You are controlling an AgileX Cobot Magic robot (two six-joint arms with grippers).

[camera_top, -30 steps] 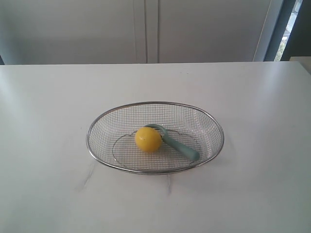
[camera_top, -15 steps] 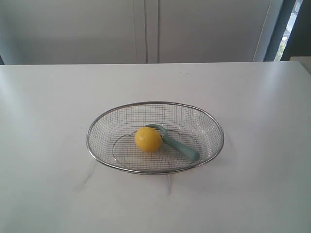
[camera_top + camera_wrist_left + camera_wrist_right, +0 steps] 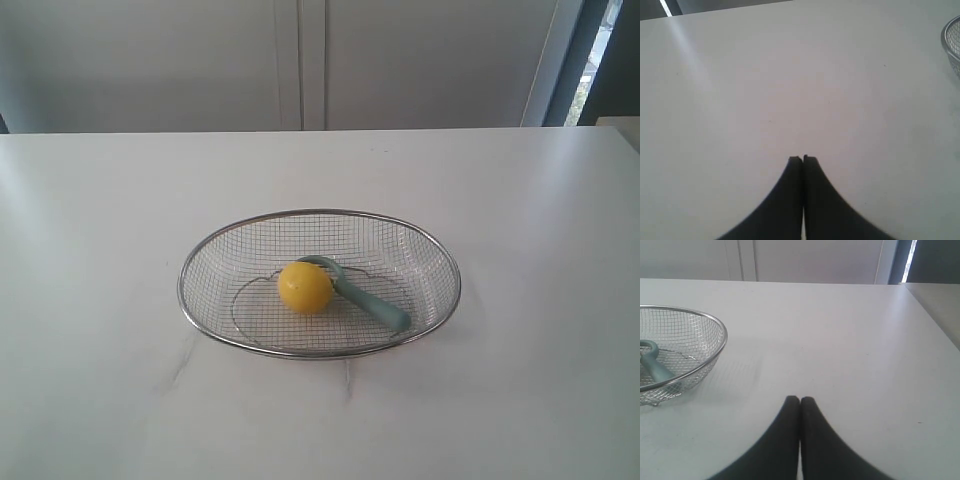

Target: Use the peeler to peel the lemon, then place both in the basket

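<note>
The yellow lemon (image 3: 305, 287) lies inside the silver wire basket (image 3: 200, 262) in the middle of the white table. Beside it, touching its right side, the teal-green peeler (image 3: 372, 302) lies in the basket too, handle toward the front right. Neither arm shows in the exterior view. In the left wrist view my left gripper (image 3: 802, 158) is shut with nothing in it over bare table, the basket's rim (image 3: 949, 42) far off at the picture's edge. My right gripper (image 3: 800, 399) is also shut and empty, with the basket (image 3: 715, 347) and the peeler's handle (image 3: 656, 369) well apart from it.
The white table (image 3: 520, 200) stretches all round the basket. Pale cabinet doors (image 3: 300, 60) stand behind its far edge, and a dark window gap (image 3: 600, 60) is at the back right.
</note>
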